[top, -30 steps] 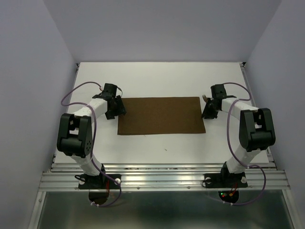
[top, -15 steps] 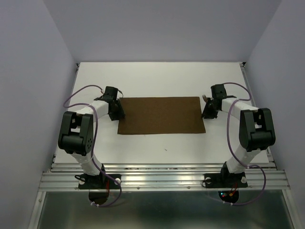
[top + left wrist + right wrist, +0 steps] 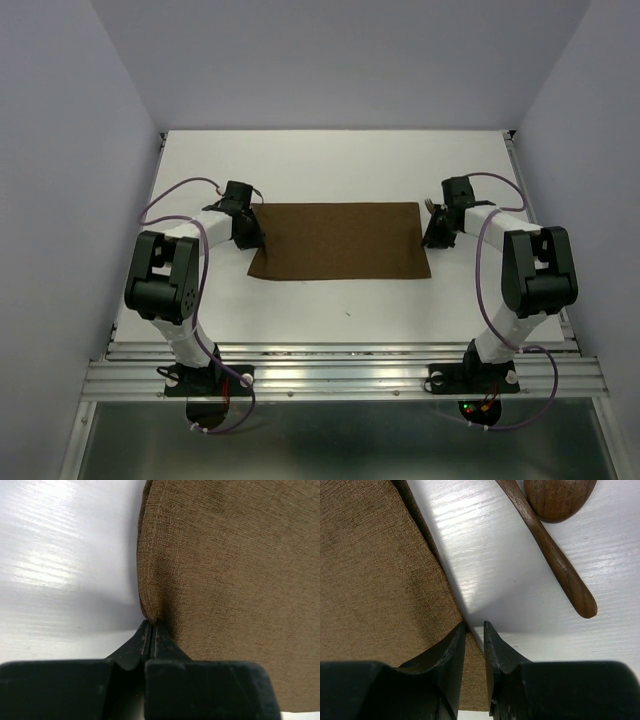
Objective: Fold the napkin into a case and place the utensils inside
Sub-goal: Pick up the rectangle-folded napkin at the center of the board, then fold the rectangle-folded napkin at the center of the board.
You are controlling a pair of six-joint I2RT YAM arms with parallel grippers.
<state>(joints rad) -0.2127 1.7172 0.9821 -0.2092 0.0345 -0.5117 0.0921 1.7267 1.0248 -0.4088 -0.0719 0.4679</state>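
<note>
The dark brown napkin (image 3: 340, 243) lies flat mid-table as a wide rectangle. My left gripper (image 3: 254, 238) sits at its left edge, shut on a pinched fold of the napkin (image 3: 230, 570), with the jaws meeting at the cloth (image 3: 150, 625). My right gripper (image 3: 431, 240) is at the right edge, open by a narrow gap (image 3: 474, 626); the napkin's edge (image 3: 375, 580) runs between its fingers. Just right of it lie the utensils: a spoon bowl (image 3: 560, 497) and a slim wooden handle (image 3: 555, 560). No folded case shows.
The white table (image 3: 330, 165) ends at walls on the left, right and back. A metal rail (image 3: 340, 375) with both arm bases runs along the near edge. The utensils (image 3: 430, 207) peek out beside the right wrist.
My left gripper has shut on the napkin's left edge and moved slightly right, pulling the near left corner inward. The right arm has not moved.
</note>
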